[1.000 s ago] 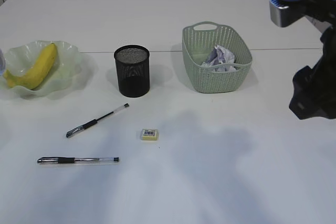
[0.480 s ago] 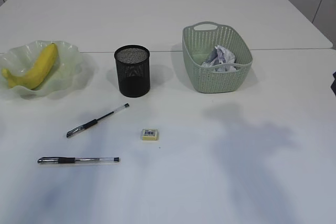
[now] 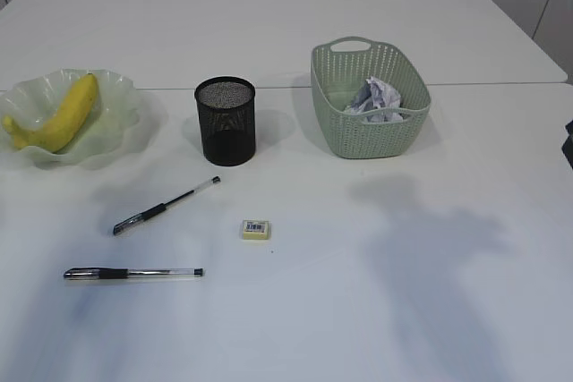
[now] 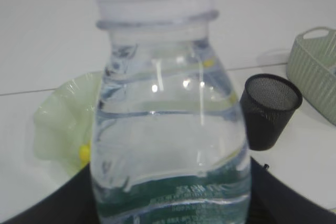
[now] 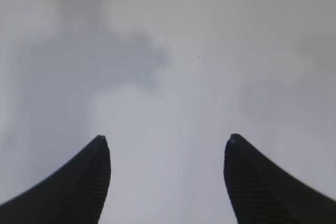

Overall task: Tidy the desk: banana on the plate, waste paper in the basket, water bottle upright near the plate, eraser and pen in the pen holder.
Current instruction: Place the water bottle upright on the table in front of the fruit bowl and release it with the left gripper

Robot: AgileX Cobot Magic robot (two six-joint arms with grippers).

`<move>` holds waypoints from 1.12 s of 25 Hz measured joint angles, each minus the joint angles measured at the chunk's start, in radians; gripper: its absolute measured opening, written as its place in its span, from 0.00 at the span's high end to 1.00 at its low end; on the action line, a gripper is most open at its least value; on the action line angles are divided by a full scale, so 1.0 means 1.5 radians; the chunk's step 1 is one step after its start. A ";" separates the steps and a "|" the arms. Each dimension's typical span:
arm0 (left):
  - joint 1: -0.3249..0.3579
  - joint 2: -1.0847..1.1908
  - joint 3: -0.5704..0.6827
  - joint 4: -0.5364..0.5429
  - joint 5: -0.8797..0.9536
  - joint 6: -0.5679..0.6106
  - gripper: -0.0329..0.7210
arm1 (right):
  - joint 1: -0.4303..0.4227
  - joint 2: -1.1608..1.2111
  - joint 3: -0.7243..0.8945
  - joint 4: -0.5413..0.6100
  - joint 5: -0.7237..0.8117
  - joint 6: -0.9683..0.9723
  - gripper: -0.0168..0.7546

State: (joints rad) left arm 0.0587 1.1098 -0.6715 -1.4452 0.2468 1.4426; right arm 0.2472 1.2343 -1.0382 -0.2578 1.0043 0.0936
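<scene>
Left arm gone, desk (image 3: 295,310) unchanged

The table (image 3: 358,310) is matt white and smooth. The plate (image 3: 116,96) at left looks like translucent pale-green glossy plastic or glass; the banana (image 3: 67,114) on it has smooth yellow skin. The pen holder (image 3: 226,120) is black wire mesh. The basket (image 3: 345,127) is perforated matt green plastic holding crumpled waste paper (image 3: 376,98). The water bottle (image 4: 168,129) is clear glossy plastic.
</scene>
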 joint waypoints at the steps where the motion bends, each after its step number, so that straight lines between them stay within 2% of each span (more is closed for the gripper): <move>1: 0.000 0.015 0.000 -0.023 0.009 0.038 0.47 | 0.000 0.000 0.000 0.000 0.000 0.001 0.33; 5: 0.000 0.066 0.000 -0.178 0.058 0.232 0.47 | 0.000 0.000 0.000 0.000 -0.001 0.001 0.33; 8: 0.000 0.104 0.000 -0.209 0.116 0.326 0.47 | 0.000 0.000 0.000 0.000 -0.002 0.001 0.33; 15: 0.000 0.211 0.000 -0.212 0.234 0.407 0.47 | 0.000 0.000 0.000 0.001 -0.002 0.001 0.33; 22: 0.001 0.289 -0.001 -0.212 0.287 0.500 0.47 | 0.000 0.000 0.000 0.001 -0.004 -0.001 0.33; 28: 0.038 0.354 -0.046 -0.211 0.377 0.524 0.47 | 0.000 0.000 0.000 0.001 -0.003 -0.003 0.33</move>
State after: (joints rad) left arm 0.1163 1.6409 -0.7404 -1.7617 0.8125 2.2291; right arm 0.2472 1.2343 -1.0382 -0.2562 1.0005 0.0896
